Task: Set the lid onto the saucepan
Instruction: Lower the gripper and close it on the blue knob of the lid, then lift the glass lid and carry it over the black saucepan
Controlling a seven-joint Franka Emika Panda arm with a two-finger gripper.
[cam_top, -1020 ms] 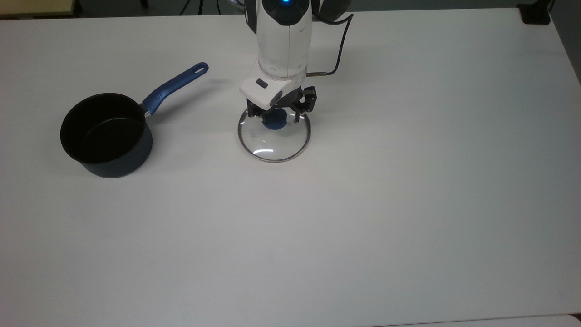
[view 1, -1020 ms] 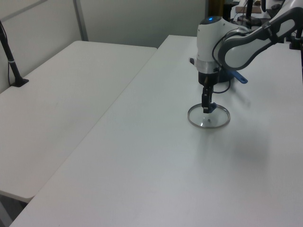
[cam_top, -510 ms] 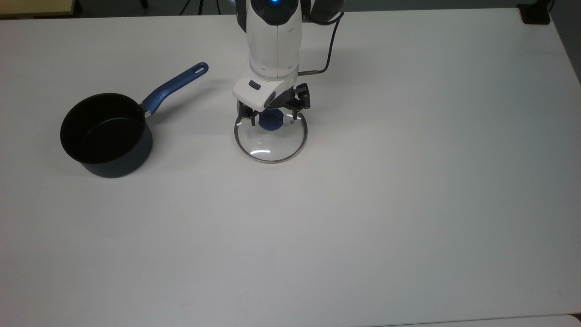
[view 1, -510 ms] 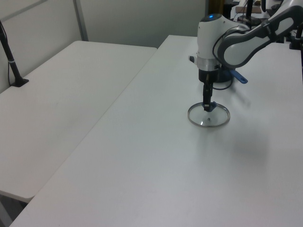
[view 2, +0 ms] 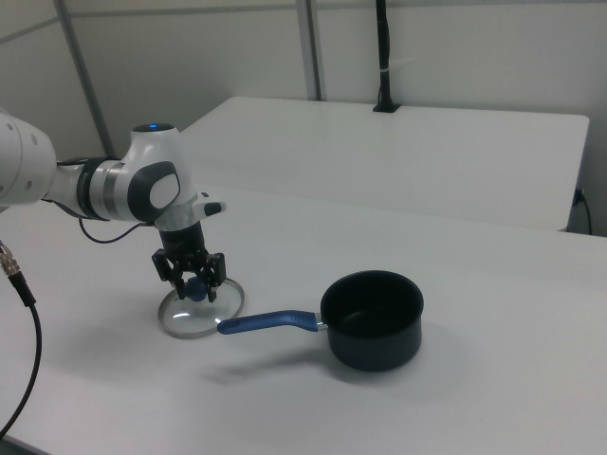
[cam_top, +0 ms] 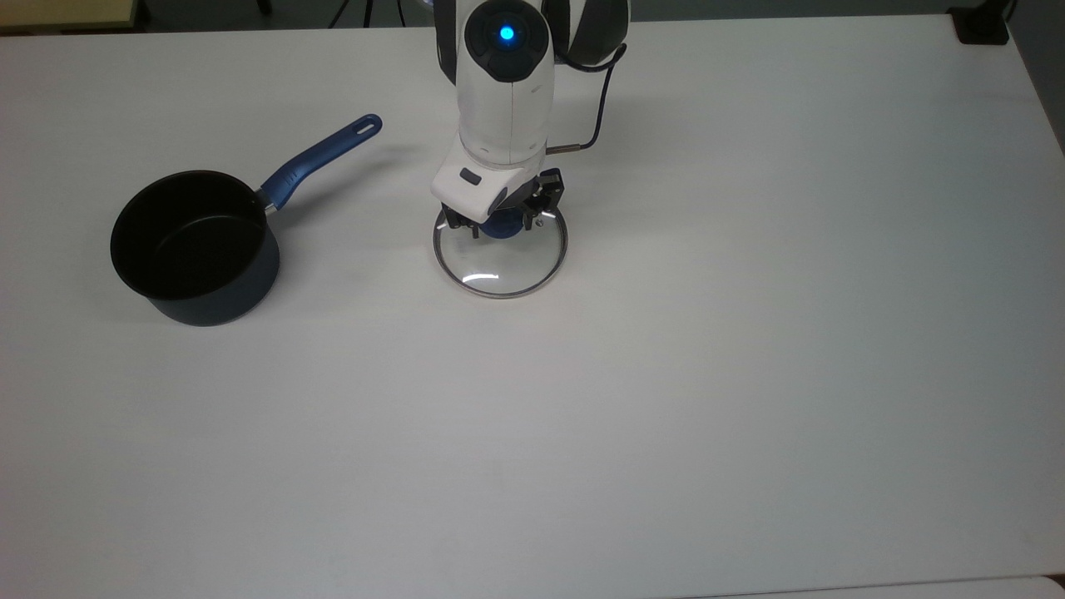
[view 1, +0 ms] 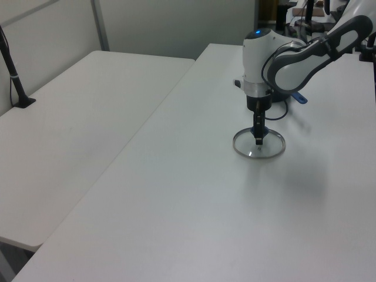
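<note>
End effector (cam_top: 500,226) pointing straight down over the lid (cam_top: 500,259), fingers either side of the blue knob (cam_top: 499,228). In the top view one finger sits at the knob's 9 o'clock, the other at its 3 o'clock, each close against it. Fingers set narrowly, about the knob's width; whether they actually press the knob, I cannot tell. Lid lies flat on the white counter (cam_top: 749,333), its rim showing unbroken below the end effector.

Saucepan (cam_top: 195,247) stands upright and uncovered at roughly 9 o'clock from the lid in the top view, well apart from it. Black inside, long blue handle (cam_top: 320,160) running out toward 2 o'clock.

Right view: end effector (view 2: 192,282) with both fingers visible straddling the knob over the lid (view 2: 200,310); the saucepan (view 2: 371,320) sits at about 3 o'clock from the lid, its handle (view 2: 267,323) ending just beside the lid's rim.

Left view: end effector (view 1: 258,134) seen edge-on as one dark bar down on the lid (view 1: 259,145); the arm (view 1: 282,56) covers the saucepan's body, leaving a blue handle tip (view 1: 300,98) showing past it.
</note>
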